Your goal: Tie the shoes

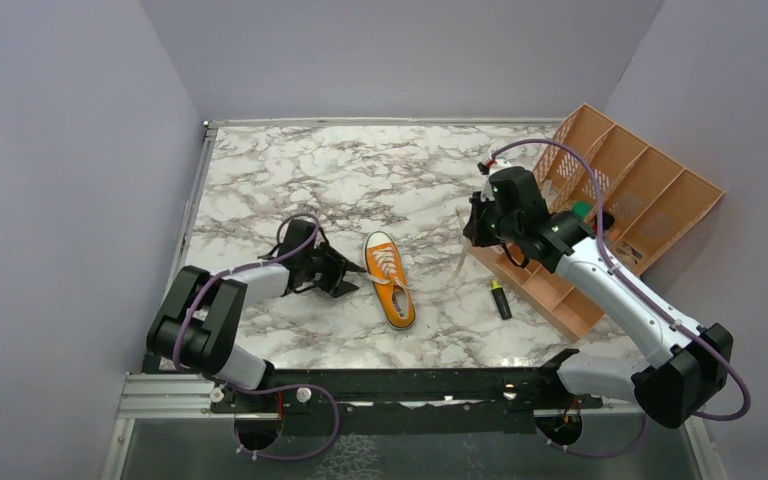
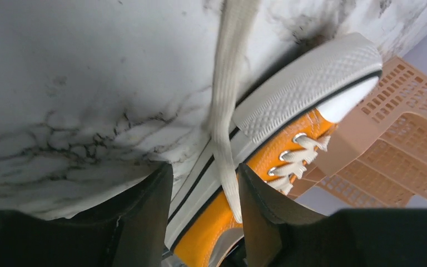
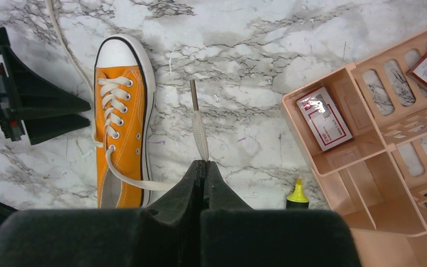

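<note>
The orange sneaker (image 1: 390, 281) with white toe cap and white laces lies on the marble table, toe pointing away. My left gripper (image 1: 345, 275) sits low at the shoe's left side. In the left wrist view this gripper (image 2: 205, 192) is open, and one white lace (image 2: 225, 105) runs between its fingers over the shoe's sole (image 2: 306, 78). My right gripper (image 1: 477, 228) is raised to the right of the shoe. It (image 3: 203, 164) is shut on the other lace (image 3: 199, 129), whose tip sticks out past the fingertips. That lace runs from the shoe (image 3: 117, 111).
A peach plastic organizer rack (image 1: 632, 200) stands at the right, with red-and-white packets (image 3: 323, 118) in its compartments. A yellow-capped highlighter (image 1: 500, 299) lies between the shoe and the rack. Walls enclose the table on three sides.
</note>
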